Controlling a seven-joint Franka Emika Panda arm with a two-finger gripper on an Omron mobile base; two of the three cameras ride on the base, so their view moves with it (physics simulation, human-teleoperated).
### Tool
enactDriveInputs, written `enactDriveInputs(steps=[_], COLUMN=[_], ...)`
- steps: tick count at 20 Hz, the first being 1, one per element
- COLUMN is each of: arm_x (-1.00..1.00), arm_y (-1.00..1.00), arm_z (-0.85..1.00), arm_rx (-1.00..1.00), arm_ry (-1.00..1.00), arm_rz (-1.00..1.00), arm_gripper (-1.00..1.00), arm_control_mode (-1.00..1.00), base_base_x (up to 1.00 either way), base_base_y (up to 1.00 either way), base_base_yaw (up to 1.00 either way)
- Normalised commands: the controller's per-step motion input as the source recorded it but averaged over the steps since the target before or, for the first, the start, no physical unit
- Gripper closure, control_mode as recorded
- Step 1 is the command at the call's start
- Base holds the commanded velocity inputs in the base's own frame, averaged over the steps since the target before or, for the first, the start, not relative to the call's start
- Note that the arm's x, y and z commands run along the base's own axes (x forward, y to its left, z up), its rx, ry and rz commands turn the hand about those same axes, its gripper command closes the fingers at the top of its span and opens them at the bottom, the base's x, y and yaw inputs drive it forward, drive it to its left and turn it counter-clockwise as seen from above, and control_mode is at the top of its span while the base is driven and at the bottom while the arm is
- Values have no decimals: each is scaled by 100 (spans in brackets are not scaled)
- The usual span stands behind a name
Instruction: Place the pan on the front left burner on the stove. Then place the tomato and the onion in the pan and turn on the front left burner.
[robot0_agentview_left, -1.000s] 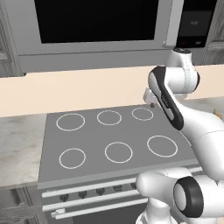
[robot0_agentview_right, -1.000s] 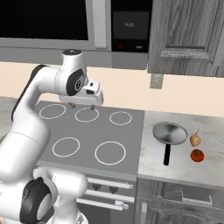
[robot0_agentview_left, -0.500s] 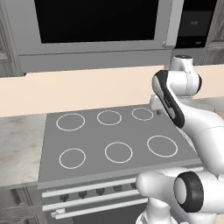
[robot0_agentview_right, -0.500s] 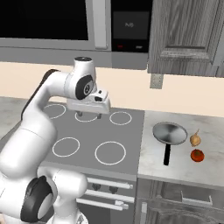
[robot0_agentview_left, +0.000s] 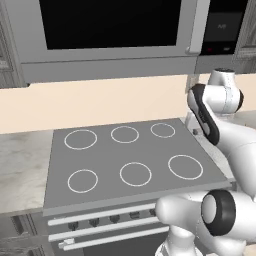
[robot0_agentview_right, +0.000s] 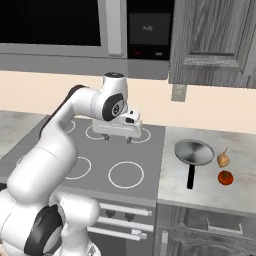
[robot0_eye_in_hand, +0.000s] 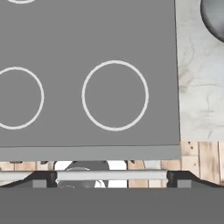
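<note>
One pan: the pan (robot0_agentview_right: 194, 152) sits on the pale stone counter (robot0_agentview_right: 240, 185) right of the stove (robot0_agentview_right: 142, 170), well apart from the front left burner (robot0_agentview_left: 83, 180), its black handle pointing toward the counter's front edge.
Tomato and onion: the tomato (robot0_agentview_right: 225, 177) and the onion (robot0_agentview_right: 223, 159) lie just beside the pan's right rim, the onion behind the tomato.
Gripper: the gripper (robot0_agentview_right: 118, 138) hangs above the stove's front right ring with its jaws spread wide and nothing between them.
Risk one: the long handle may swing and knock the tomato or onion so that it rolls along the counter.
Risk two: a shiny shallow rim could slip from the fingers during the long carry across the cooktop.
Risk three: six alike rings make the wrong burner an easy mistake.
Writing: faint marks on the dark wall panel (robot0_agentview_right: 148, 35), too small to read.
</note>
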Motion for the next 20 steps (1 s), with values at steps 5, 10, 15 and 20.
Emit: enactDriveInputs(steps=[5, 10, 15, 20], arm_x=[-4, 0, 0, -12], arm_y=[-58, -56, -53, -47], arm_z=[-16, -10, -9, -19], arm_rx=[-1, -1, 0, 0], arm_ry=[3, 3, 1, 2], arm_rz=[0, 0, 0, 0], arm_gripper=[-100, -100, -100, -100], arm_control_mode=[-100, -100, -100, -100], base_base_x=[0, 0, 0, 0], base_base_y=[0, 0, 0, 0], base_base_yaw=[0, 0, 0, 0])
